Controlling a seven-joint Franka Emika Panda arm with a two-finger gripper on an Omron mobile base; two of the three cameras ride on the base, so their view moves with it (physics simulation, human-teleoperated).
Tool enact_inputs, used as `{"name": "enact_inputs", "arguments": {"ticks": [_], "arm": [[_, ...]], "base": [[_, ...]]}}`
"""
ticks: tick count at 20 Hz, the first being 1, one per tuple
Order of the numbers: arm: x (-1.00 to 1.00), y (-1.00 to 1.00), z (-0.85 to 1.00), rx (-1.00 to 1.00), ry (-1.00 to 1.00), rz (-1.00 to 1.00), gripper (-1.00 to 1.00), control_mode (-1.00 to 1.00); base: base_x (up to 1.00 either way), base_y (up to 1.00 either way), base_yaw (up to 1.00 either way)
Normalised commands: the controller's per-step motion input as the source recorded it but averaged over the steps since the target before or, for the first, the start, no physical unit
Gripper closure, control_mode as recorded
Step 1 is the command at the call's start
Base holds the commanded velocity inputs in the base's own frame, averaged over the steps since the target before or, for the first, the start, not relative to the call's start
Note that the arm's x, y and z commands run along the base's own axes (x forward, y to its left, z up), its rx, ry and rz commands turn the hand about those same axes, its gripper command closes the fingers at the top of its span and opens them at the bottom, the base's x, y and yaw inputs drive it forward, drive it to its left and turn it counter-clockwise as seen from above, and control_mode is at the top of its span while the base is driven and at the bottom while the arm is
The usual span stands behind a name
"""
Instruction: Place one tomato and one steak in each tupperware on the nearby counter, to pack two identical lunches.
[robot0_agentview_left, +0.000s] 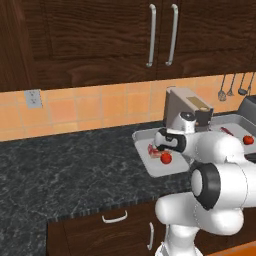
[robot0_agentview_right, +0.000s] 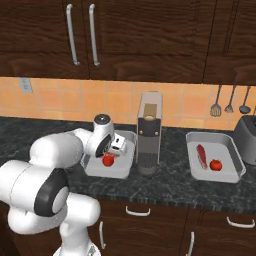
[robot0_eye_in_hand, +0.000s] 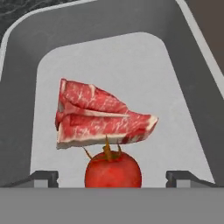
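landmark: coffee machine (robot0_agentview_right: 149, 131), stands on the counter (robot0_agentview_right: 30, 135) by the tiled wall; all places below are rel. to it.
near tupperware (robot0_agentview_right: 125, 167): grey tray just left of the machine in the right base view. Holds one steak (robot0_eye_in_hand: 98, 116) and one tomato (robot0_eye_in_hand: 113, 170).
steak + tomato, close up: in the hand view the tomato sits nearest the camera and the steak lies just behind it, about touching at the stalk; both rest on the tray floor.
far tupperware (robot0_agentview_right: 230, 160): on the other side of the machine, right of it in the right base view. Has its own steak (robot0_agentview_right: 201, 155) and tomato (robot0_agentview_right: 216, 164), lying apart from each other.
gripper (robot0_eye_in_hand: 112, 177): hangs over the near tray, left of the machine. Finger tips (robot0_eye_in_hand: 43, 177) stand wide apart at both sides of the tomato, w/ clear gaps; they hold nothing.
step in hand: judged as the release of the tomato into the near tray, i.e. the last item of the second lunch.
progress: both trays show one steak + one tomato, so the packing looks complete, as far as I can judge.
next move needs: lift the hand straight up, away from the tray, w/o closing the fingers and w/o knocking the tomato or the machine beside it. No more pick seems needed.
risk: tomato is round, may roll if touched on the way out.
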Motion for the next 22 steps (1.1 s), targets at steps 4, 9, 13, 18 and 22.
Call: {"name": "enact_inputs", "arguments": {"ticks": [4,9,13,18,22], "arm": [[-0.40,0.00,0.28,0.00,-0.03,0.00,-1.00,-1.00],[-1.00,-0.15,0.93,0.02,-0.20,0.00,-1.00,-1.00],[-1.00,-0.77,0.64,0.12,-0.23,-0.07,-1.00,-1.00],[-1.00,-0.84,0.44,0.12,-0.26,-0.07,-1.00,-1.00],[-0.92,-0.59,0.43,0.09,-0.22,-0.04,-1.00,-1.00]], "base": [[0.00,0.00,0.00],[0.00,0.00,0.00],[0.00,0.00,0.00],[0.00,0.00,0.00],[0.00,0.00,0.00]]}}
